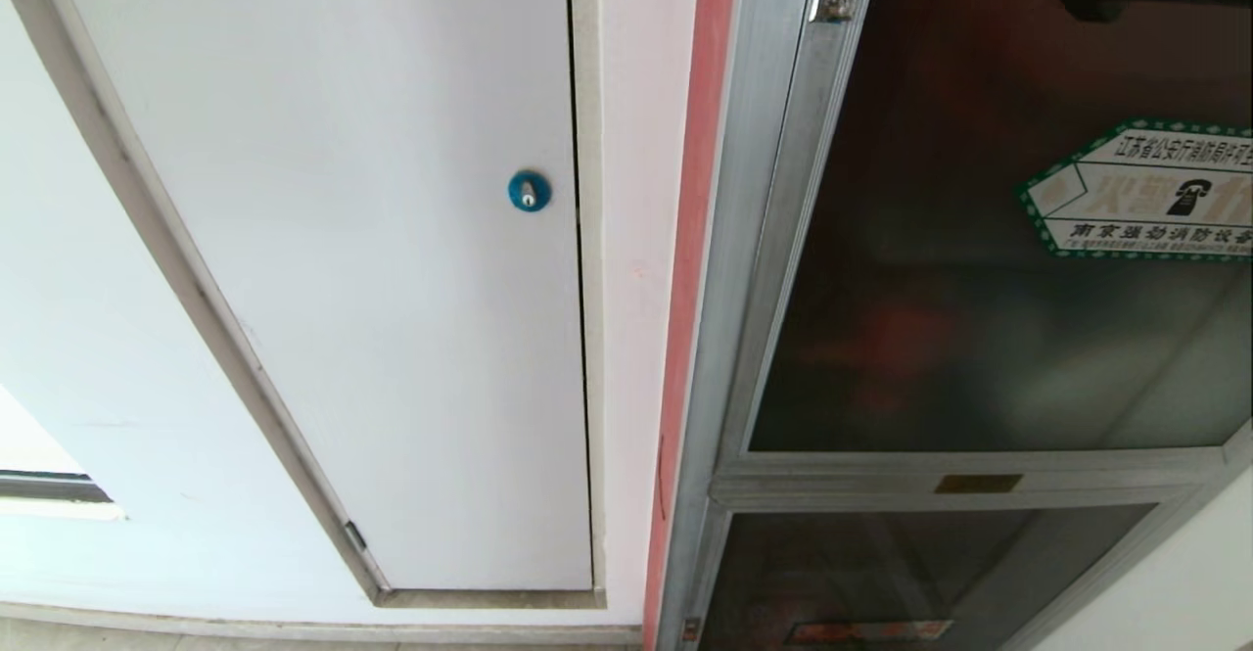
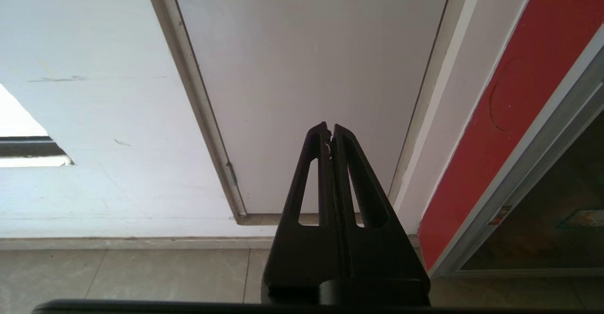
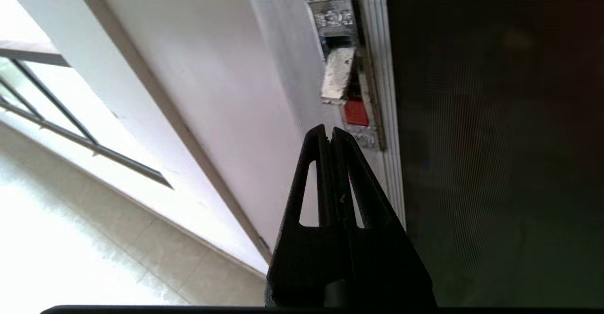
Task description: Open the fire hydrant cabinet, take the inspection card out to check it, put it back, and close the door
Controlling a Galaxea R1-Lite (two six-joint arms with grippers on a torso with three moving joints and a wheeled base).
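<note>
**Lining up on the cabinet latch**

Looking from the right wrist, the right tool is pinched closed on nothing, tips just short of the red latch, which sits dead ahead on the door frame's edge. That frame edge runs lengthwise away from the tips. The door is closed, so the card isn't visible. The left tool is closed too, parked facing the white door.

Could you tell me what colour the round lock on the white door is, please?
Blue; the round lock on the white door shows best in the head view.
</note>
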